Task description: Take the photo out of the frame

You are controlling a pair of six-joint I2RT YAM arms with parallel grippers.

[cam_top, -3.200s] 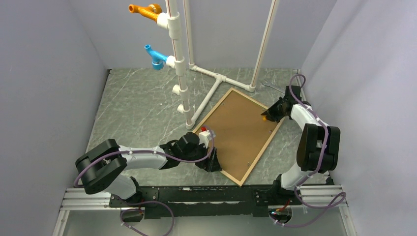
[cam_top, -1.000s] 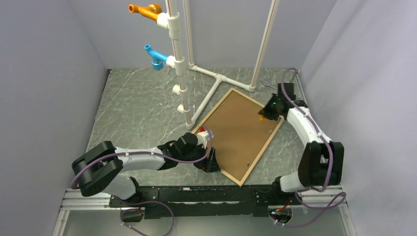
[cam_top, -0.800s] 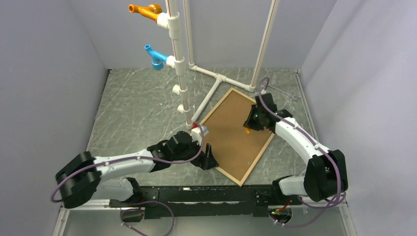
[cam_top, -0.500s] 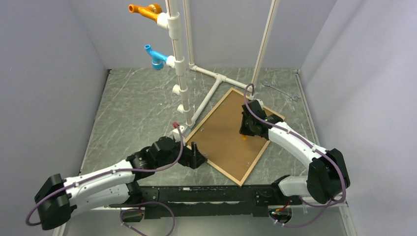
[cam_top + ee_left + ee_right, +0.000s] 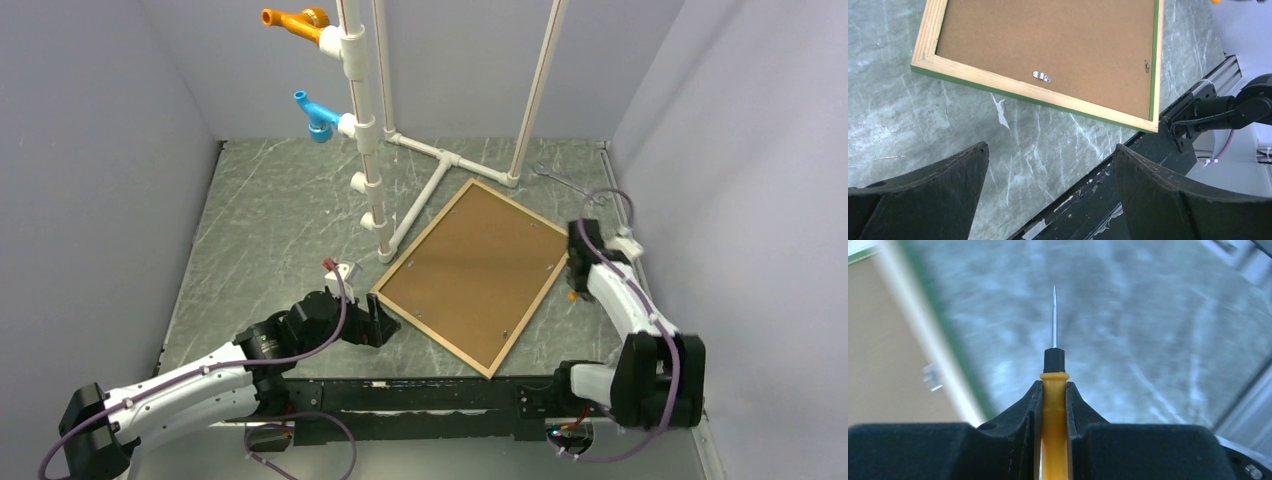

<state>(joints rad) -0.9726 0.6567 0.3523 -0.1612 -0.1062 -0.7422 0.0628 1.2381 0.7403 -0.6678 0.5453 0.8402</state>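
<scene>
Frame [image 5: 998, 81] lies beyond left end effector [image 5: 1050, 148].

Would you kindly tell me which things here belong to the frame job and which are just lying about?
For the job: frame, face down; backing board; metal clip; yellow screwdriver, probably for the clips.
Just lying about: wrench; white pipe stand; orange fitting; blue fitting.

Left arm low, stretched from near-left corner toward centre; left end effector [image 5: 1048, 192] jaws spread wide. Right arm folded at near-right, forearm reaching forward; right end effector [image 5: 1054, 390] clamped on yellow-handled tool [image 5: 1053, 415].
</scene>
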